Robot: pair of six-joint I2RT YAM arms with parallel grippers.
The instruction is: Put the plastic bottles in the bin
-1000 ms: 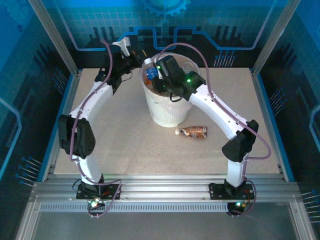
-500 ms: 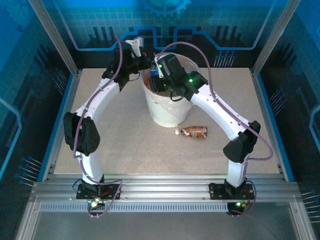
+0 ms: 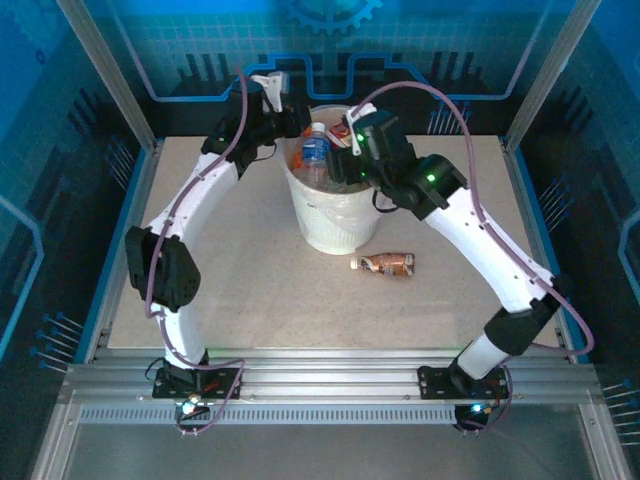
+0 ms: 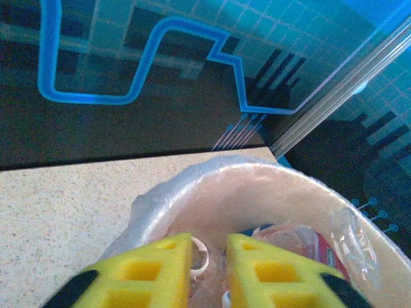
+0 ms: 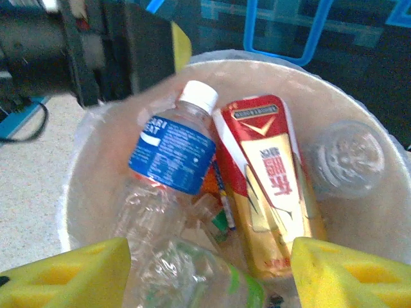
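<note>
The bin [image 3: 335, 225] stands mid-table, white with a pinkish liner, holding several plastic bottles. A blue-labelled bottle [image 3: 315, 150] [image 5: 172, 154] lies on top, beside a red and gold pack [image 5: 266, 186] and a clear green-banded bottle [image 5: 192, 276]. My right gripper [image 3: 347, 140] [image 5: 212, 282] hangs open over the bin with nothing between its fingers. At the bin's far left rim [image 4: 212, 173], my left gripper [image 3: 290, 118] [image 4: 209, 256] is slightly open and empty, with a bottle's neck ring showing down in the bin between the pads. A brown-labelled bottle [image 3: 385, 264] lies on the table in front of the bin.
The left arm's wrist [image 5: 96, 45] sits close to the bin's rim, opposite my right gripper. Blue panel walls [image 3: 330, 50] close the back and sides. Bare tabletop [image 3: 240, 290] stretches left and in front of the bin.
My right gripper has opened, let the blue-labelled bottle drop into the bin, and drawn back to the right. My left gripper has moved slightly right at the bin's rim and is opening.
</note>
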